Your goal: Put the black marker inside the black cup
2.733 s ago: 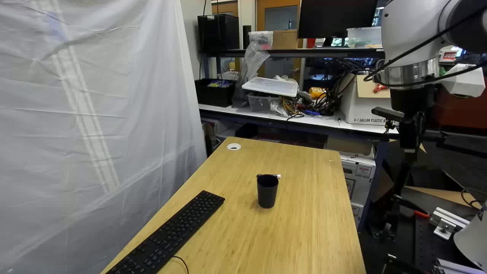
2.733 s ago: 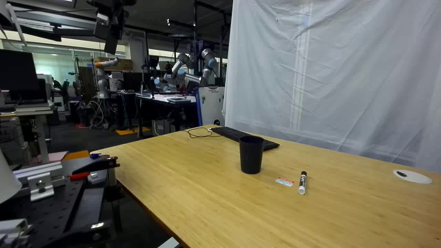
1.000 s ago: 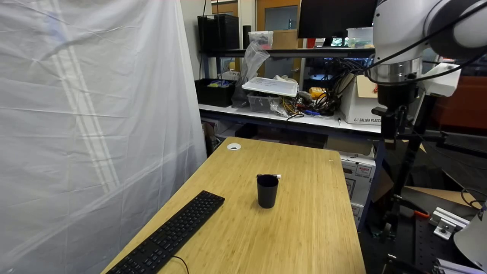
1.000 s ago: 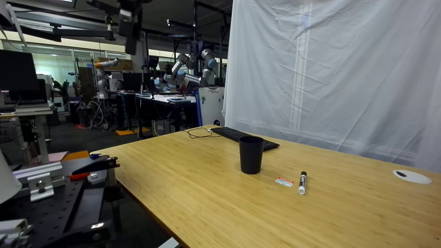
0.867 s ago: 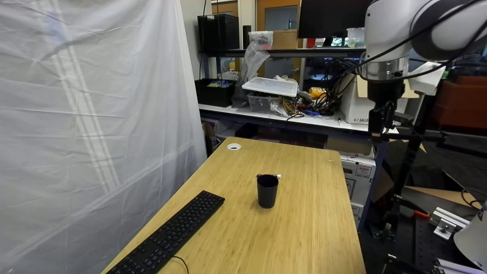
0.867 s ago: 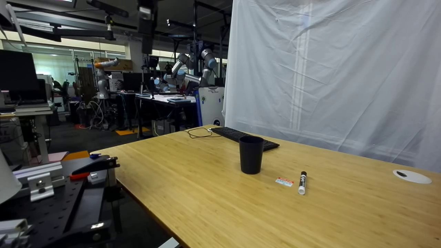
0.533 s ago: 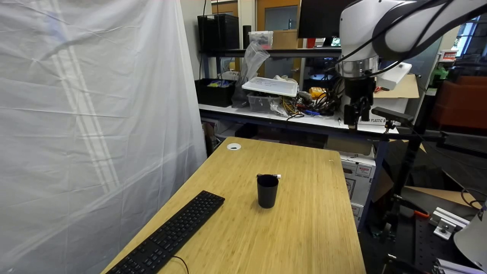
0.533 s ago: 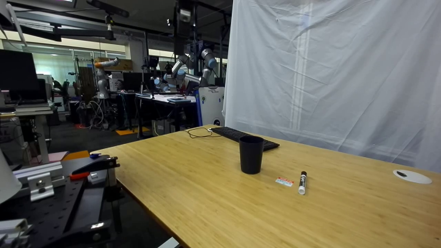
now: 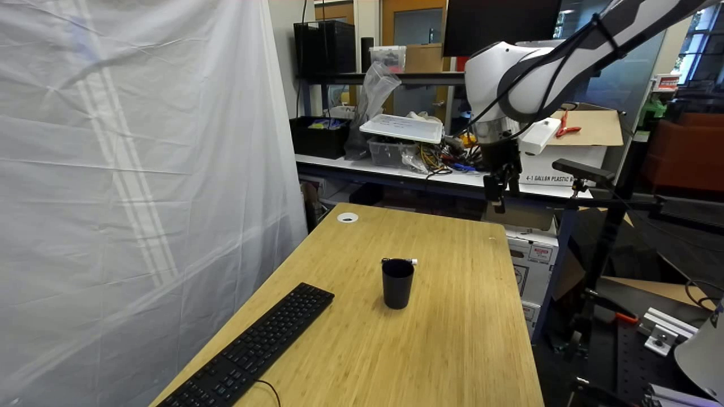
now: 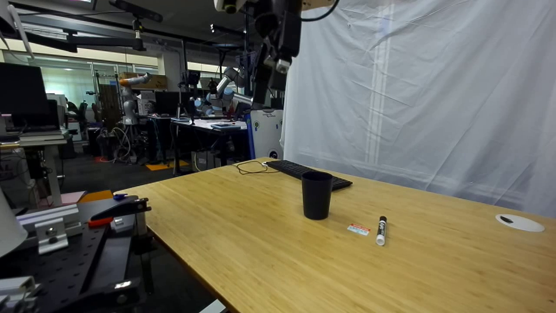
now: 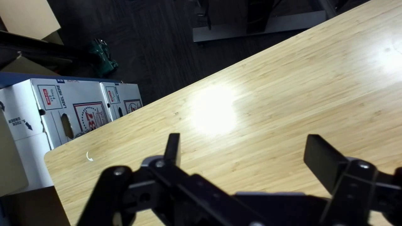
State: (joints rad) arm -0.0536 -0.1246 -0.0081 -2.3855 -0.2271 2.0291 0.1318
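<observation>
The black marker (image 10: 381, 231) lies flat on the table (image 10: 260, 265), outside the black cup (image 9: 397, 288), near it but apart. In an exterior view the cup stands on the near side and hides part of the marker. Neither has shifted since the earlier frames, nor has the keyboard (image 9: 254, 345). What differs is the arm (image 9: 489, 79): in an exterior view it has swung in from the right, and the gripper (image 11: 245, 149) now hangs in the air by the table's far right corner, well apart from marker and cup. Its fingers are spread wide, released, with the table's surface showing between them in the wrist view.

The marker is a slim cylinder, dark at one end, white at the other, with lettering along the barrel. The cup is plain black, upright, round, a little wider at the rim than at the base. Between the two lies a small flat sticker (image 10: 359, 229), red along one edge and pale below. The table is light wood with fine straight grain and a rounded corner, catching white glare. The keyboard is long, flat and black. A thin white disc (image 10: 523, 223) carries a dark patch. The pale curtain (image 9: 141, 169) hangs in creases; white cardboard boxes (image 11: 69, 97) bear red and dark print.
</observation>
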